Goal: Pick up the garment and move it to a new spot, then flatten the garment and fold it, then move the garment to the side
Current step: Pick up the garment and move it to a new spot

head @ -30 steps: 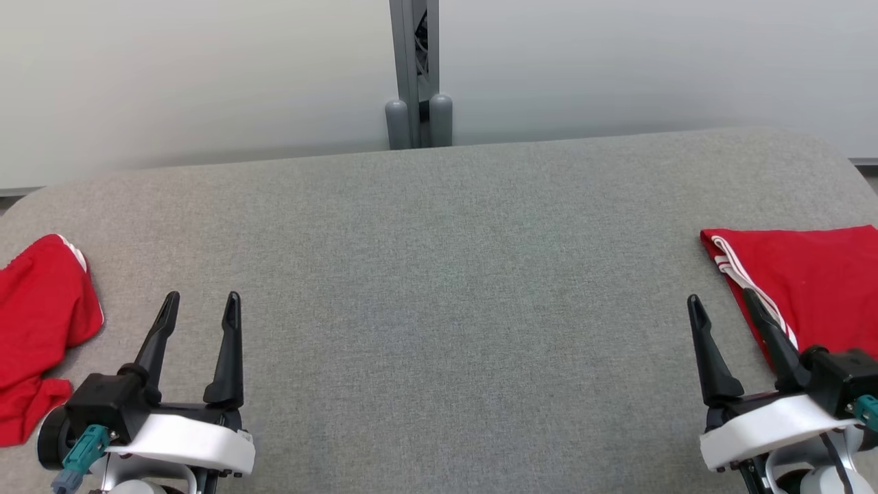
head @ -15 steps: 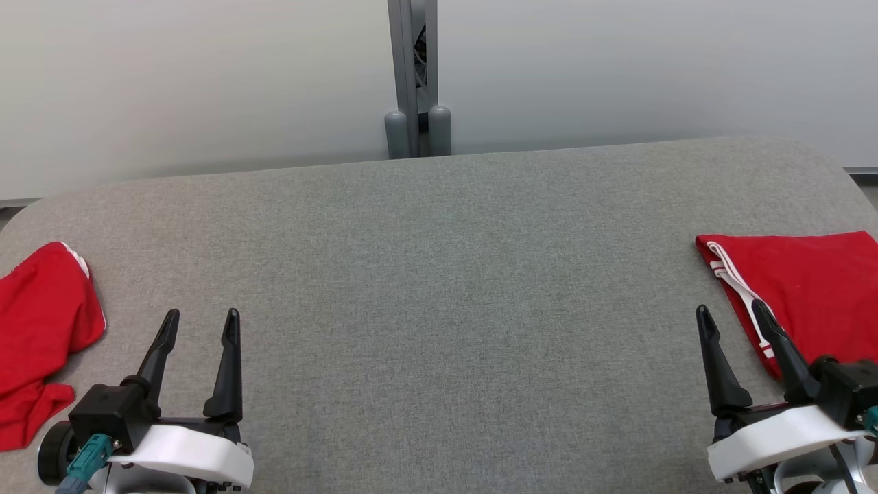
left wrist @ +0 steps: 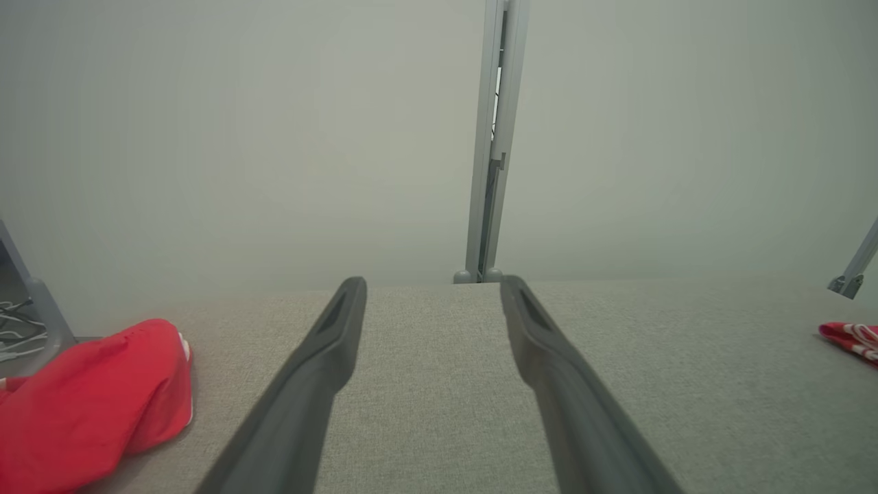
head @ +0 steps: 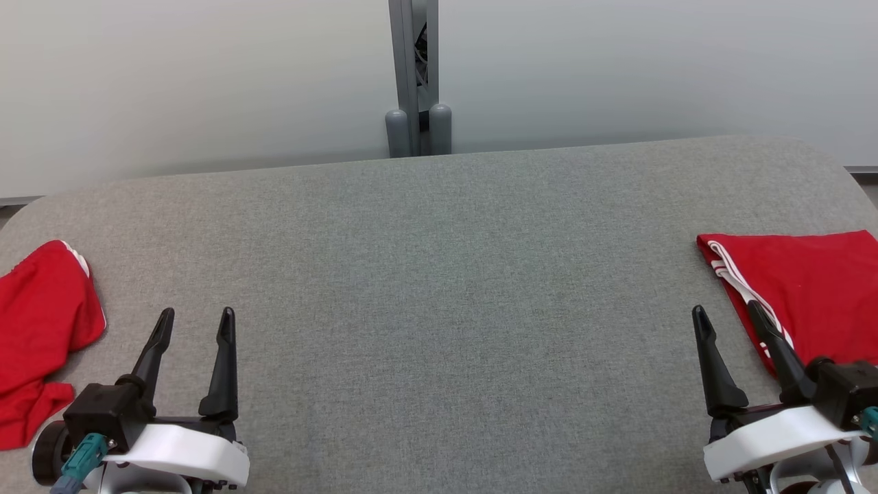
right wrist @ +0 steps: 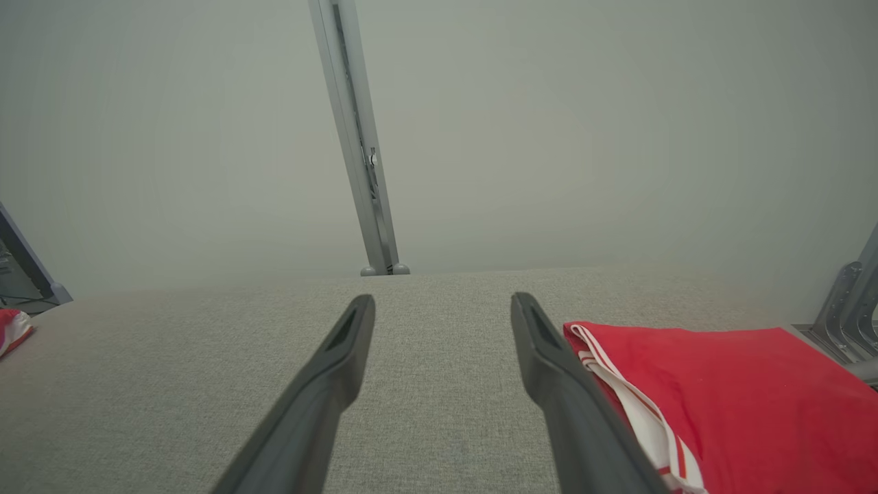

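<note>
A crumpled red garment [head: 38,329] with white trim lies at the table's left edge; it is at the lower left of the left wrist view [left wrist: 89,405]. A neatly folded red garment [head: 809,288] with white stripes lies at the right edge and sits at the lower right of the right wrist view [right wrist: 727,398]. My left gripper [head: 197,313] hovers open just right of the crumpled one, holding nothing [left wrist: 432,283]. My right gripper [head: 726,309] is open and empty [right wrist: 442,298], its outer finger [head: 772,343] over the folded garment's striped edge.
The grey fabric-covered table [head: 439,288] has rounded far corners. A grey metal post [head: 411,75] stands behind its far edge against a pale wall. A metal bracket [right wrist: 847,309] shows off the table's right end.
The whole head picture has shifted down a little, so the camera moved. Both grippers stay open in about the same places. Neither garment has moved.
</note>
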